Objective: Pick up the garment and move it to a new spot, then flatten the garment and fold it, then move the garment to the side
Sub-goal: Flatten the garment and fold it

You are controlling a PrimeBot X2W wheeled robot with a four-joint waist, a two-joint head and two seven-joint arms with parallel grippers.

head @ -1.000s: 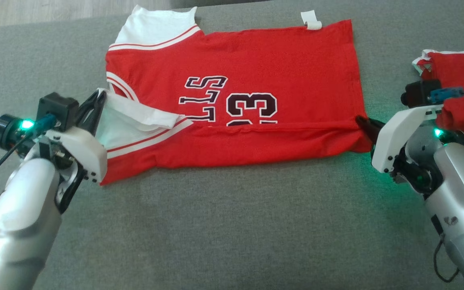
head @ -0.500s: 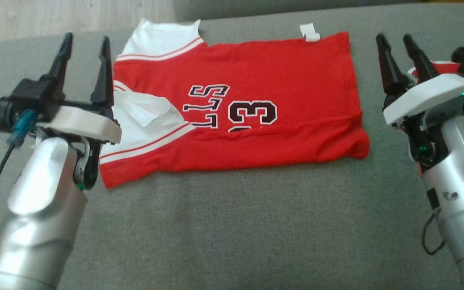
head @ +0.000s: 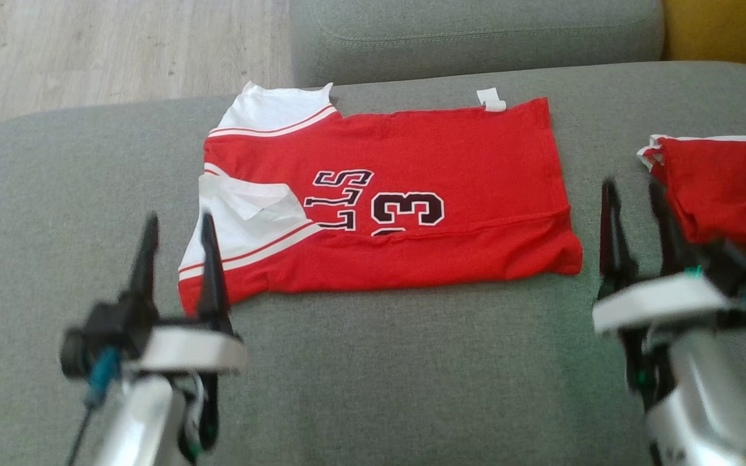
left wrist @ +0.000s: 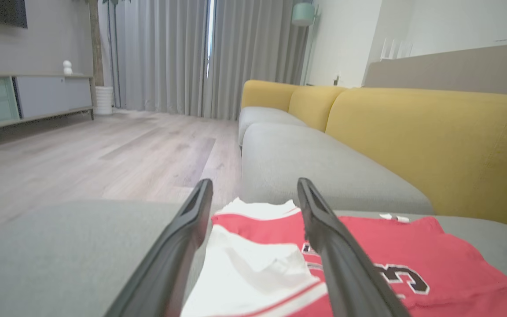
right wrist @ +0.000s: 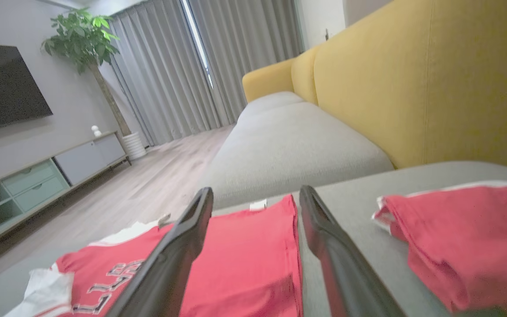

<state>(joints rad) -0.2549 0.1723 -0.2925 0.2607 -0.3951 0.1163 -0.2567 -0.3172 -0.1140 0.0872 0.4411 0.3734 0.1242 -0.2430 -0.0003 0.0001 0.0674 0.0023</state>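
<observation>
Jersey (head: pixel 412 149): red, folded lengthwise, flat on grey sofa cushion (head: pixel 379 388).
Left hand (head: pixel 179 223): spread wide, empty, near collar end.
Right hand (head: pixel 632 191): spread wide, empty, beside hem.

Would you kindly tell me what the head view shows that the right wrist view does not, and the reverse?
The head view adds the left gripper, open, and the numeral 3. The right wrist view adds the TV, plant and curtains. Both share the jersey, the second red garment, the open right gripper and the grey cushion.
</observation>
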